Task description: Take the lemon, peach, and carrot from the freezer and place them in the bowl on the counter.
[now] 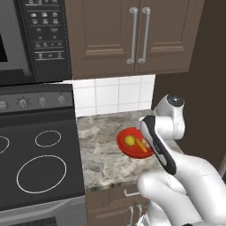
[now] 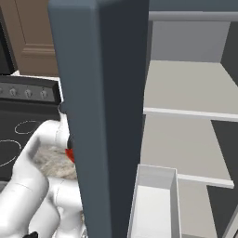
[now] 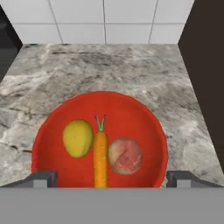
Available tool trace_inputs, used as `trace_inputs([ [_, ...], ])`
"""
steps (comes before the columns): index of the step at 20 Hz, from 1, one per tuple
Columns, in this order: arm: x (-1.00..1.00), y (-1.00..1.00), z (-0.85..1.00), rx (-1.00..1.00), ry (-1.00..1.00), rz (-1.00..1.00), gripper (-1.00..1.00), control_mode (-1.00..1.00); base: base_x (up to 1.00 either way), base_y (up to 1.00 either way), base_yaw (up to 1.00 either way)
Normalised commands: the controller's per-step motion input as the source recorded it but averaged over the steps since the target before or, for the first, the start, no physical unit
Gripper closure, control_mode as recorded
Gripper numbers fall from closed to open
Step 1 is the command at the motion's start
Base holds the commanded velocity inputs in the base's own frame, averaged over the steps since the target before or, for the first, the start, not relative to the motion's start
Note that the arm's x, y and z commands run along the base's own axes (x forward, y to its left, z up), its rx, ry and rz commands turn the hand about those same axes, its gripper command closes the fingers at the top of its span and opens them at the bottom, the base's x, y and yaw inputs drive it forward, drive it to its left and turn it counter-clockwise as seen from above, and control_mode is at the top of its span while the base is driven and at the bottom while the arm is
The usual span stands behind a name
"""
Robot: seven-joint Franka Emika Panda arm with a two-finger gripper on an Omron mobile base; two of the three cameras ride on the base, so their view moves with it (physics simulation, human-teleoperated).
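1. Closest to me, the white arm (image 1: 176, 176) rises from low down and bends over the front edge of the counter (image 1: 101, 154), its dark forearm angled toward the bowl (image 1: 125, 137).
2. The gripper (image 3: 112, 178) hangs above the near rim of the bowl, and its two dark fingertips (image 3: 41, 178) stand far apart at either side of the hand view, so it is wide open and holding nothing.
3. Right below it, the red bowl (image 3: 131, 109) sits on the grey marbled counter (image 3: 87, 70), and all three items are inside!
4. The yellow lemon (image 3: 78, 138) lies on one side, the orange carrot (image 3: 100, 158) runs down the middle with its green top pointing at the wall, and the pink-red peach (image 3: 125, 156) sits on the other side.
5. Lemon and peach both lie right against the carrot.
6. From the left base view, the lemon (image 1: 129, 141) and carrot (image 1: 141, 145) show in the bowl; the arm covers only its right edge.
7. Beside the counter, the black stovetop (image 1: 39, 159) with white burner rings spreads out.
8. To the other side, the freezer (image 2: 186, 139) stands open, its dark door (image 2: 100, 116) swung out, grey shelves showing and a white drawer (image 2: 153, 204) pulled forward.
9. Further back, white wall tiles (image 1: 114, 95) run behind the counter, with brown cabinets (image 1: 132, 35) above.
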Motion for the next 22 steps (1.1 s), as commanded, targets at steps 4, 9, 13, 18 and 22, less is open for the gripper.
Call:
trace_inputs([
  [4, -1.00, 0.16, 0.62, 0.00, 0.00, -0.03, -1.00, -1.00, 0.00, 0.00, 0.00],
  [9, -0.98, 0.08, 0.55, 0.00, -0.04, -0.03, -1.00, -1.00, 0.00, 0.00, 0.00],
  [13, -0.71, 0.08, 0.91, 0.00, -0.13, -0.01, -1.00, -1.00, 0.00, 0.00, 0.00],
  [18, -0.80, 0.01, 0.77, 0.00, -0.15, 0.00, -1.00, -1.00, 0.00, 0.00, 0.00],
  [22, -0.59, 0.00, 0.65, 0.00, -0.18, 0.00, -1.00, -1.00, 0.00, 0.00, 0.00],
])
